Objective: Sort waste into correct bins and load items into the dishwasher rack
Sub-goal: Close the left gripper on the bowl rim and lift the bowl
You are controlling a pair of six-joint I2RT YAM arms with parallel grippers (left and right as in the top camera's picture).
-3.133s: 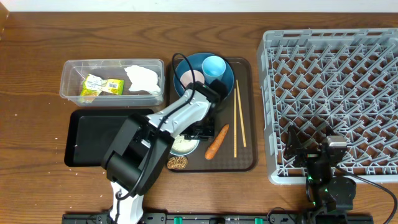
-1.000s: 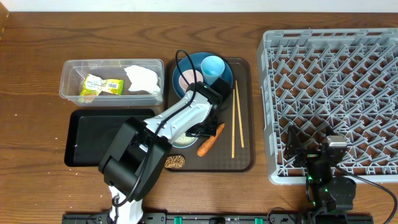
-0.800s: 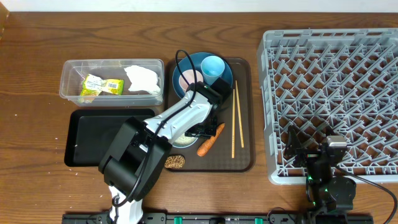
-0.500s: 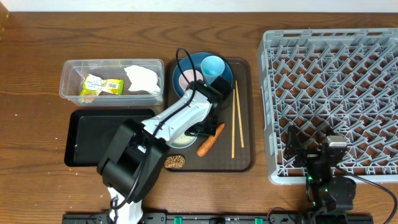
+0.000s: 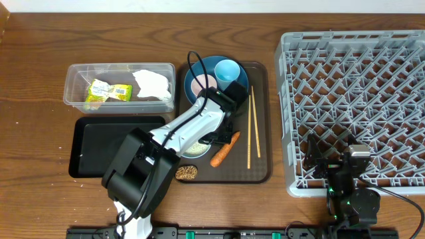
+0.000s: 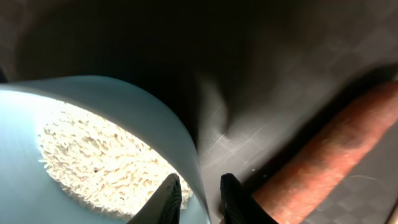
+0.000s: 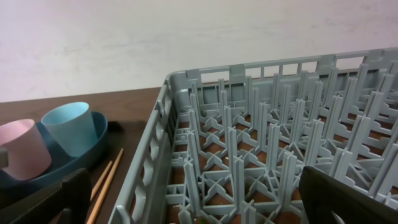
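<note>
left hand (image 6: 199,198): part open astride the rim of the bowl (image 6: 146,118), one finger inside over the rice (image 6: 93,162)
bowl: mid-counter, toward the near edge, carrot (image 6: 336,149) just beside
right hand (image 5: 330,156): fingers spread wide, over the dishwasher rack (image 5: 358,99) at the counter's right edge

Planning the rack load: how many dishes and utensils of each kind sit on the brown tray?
Plates: 1, blue plate
Cups: 2, light-blue cup, pink cup
Bowls: 1, pale bowl
Chopsticks: 2
Total: 6
</note>
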